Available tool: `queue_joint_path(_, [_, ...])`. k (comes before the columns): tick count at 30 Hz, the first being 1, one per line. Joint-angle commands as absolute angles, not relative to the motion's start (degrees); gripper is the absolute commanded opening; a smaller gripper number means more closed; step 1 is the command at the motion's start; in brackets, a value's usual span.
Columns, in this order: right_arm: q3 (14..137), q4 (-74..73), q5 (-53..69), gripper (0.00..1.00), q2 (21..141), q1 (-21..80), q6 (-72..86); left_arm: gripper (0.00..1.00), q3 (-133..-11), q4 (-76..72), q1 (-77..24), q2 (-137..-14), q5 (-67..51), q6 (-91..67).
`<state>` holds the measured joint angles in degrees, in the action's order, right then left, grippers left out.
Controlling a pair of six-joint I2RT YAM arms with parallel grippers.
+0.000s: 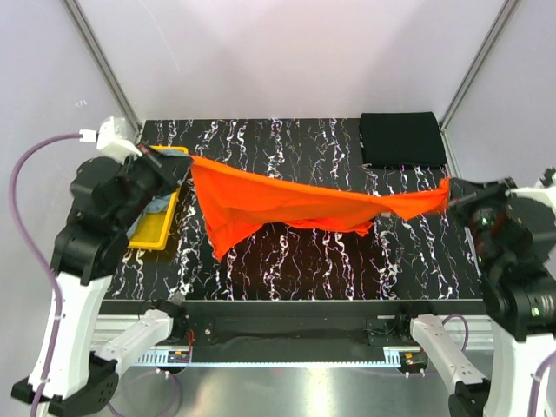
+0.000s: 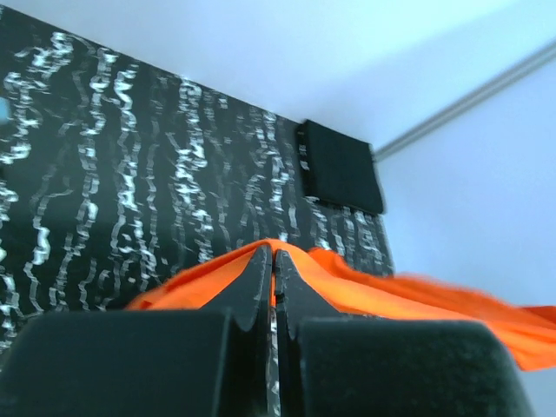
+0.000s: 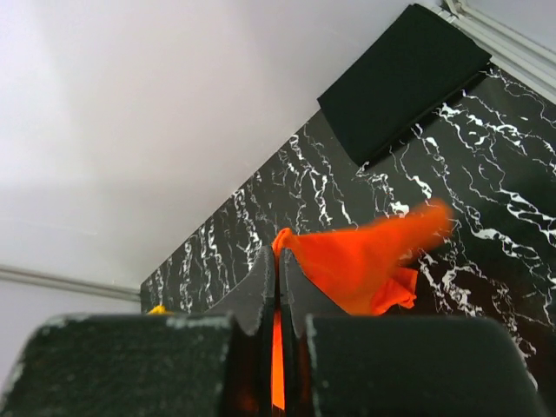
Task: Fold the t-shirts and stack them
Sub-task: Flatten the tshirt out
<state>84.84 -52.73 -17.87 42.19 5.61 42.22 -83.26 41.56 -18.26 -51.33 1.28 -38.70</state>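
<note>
Bright orange soft-cloth t-shirt (image 1: 287,204) hangs in the air, strung across the black white-veined marble-pattern table (image 1: 287,269) from near the far-left corner to the right edge. Left hand (image 1: 182,162) is fully closed, pinched on one end of the cloth above the yellow plastic bin (image 1: 149,234) at the left edge; its wrist view shows orange squeezed between the shut fingertips. Right hand (image 1: 452,196) is likewise fully closed on the opposite end, at the right edge, with orange showing in the slit between its fingers. The shirt's top line runs fairly taut. A loose flap droops from the left half toward the table's middle; whether it touches the surface I cannot tell. Folded black cloth t-shirt (image 1: 402,139) lies flat in the far-right corner, well apart from the orange one. Judgement: the step in hand is spreading the orange shirt to lay it flat; folding is not yet begun. To do it well, hold both pinches firm with even tension. Lower both ends together and level, so the drooping flap lands first and unrolls instead of bunching. Set it down mid-table, away from the bin and the black shirt, and release only once the cloth lies smooth.
</note>
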Motion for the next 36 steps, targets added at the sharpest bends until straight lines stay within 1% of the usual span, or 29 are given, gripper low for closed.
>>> queue_joint_path(1, [89.9, -56.9, -16.3, 0.0, 38.9, 5.5, 42.2, 0.0, -83.7, 39.3, -18.0, -46.9, -3.9, -42.0])
queue_joint_path(4, [90.0, -54.6, -15.2, 0.0, 39.9, 5.5, 41.9, 0.0, -85.0, 38.8, -18.0, -46.8, -4.2, -42.3])
queue_joint_path(6, [88.9, -50.7, -15.4, 0.0, 41.9, 5.5, 41.3, 0.0, -86.1, 38.7, -18.0, -49.5, -3.1, -41.4])
queue_joint_path(9, [87.1, -44.1, -13.6, 0.0, 48.1, 5.4, 40.3, 0.0, -88.8, 38.1, -18.0, -55.1, 1.6, -37.5])
queue_joint_path(12, [88.1, -37.5, -11.1, 0.0, 55.5, 5.5, 38.4, 0.0, -92.5, 37.8, -17.6, -62.3, 6.5, -34.7])
queue_joint_path(13, [90.6, -36.7, -10.7, 0.0, 59.7, 5.5, 37.1, 0.0, -95.0, 37.7, -16.6, -64.1, 6.4, -34.1])
queue_joint_path(14, [92.2, -36.0, -10.5, 0.0, 61.8, 5.4, 36.4, 0.0, -96.3, 37.7, -16.2, -67.4, 6.5, -33.9])
queue_joint_path(16, [97.2, -35.9, -9.8, 0.0, 66.5, 5.4, 34.6, 0.0, -100.0, 37.6, -15.5, -69.9, 7.5, -34.1])
queue_joint_path(19, [102.8, -36.0, -8.8, 0.0, 69.3, 5.4, 32.6, 0.0, -104.4, 37.4, -15.1, -73.0, 7.9, -34.0])
queue_joint_path(23, [107.3, -37.7, -9.8, 0.0, 68.8, 5.4, 30.8, 0.0, -106.6, 36.9, -15.1, -71.7, 7.0, -34.5])
queue_joint_path(27, [107.5, -40.0, -12.0, 0.0, 64.7, 5.4, 30.6, 0.0, -104.9, 35.9, -15.1, -67.2, 4.6, -36.2])
queue_joint_path(33, [102.9, -43.0, -14.4, 0.0, 54.3, 5.4, 32.3, 0.0, -96.4, 34.2, -15.2, -55.6, 4.7, -38.1])
queue_joint_path(36, [103.8, -46.4, -15.8, 0.0, 49.2, 5.4, 32.2, 0.0, -93.3, 34.2, -15.1, -50.6, 3.1, -39.1])
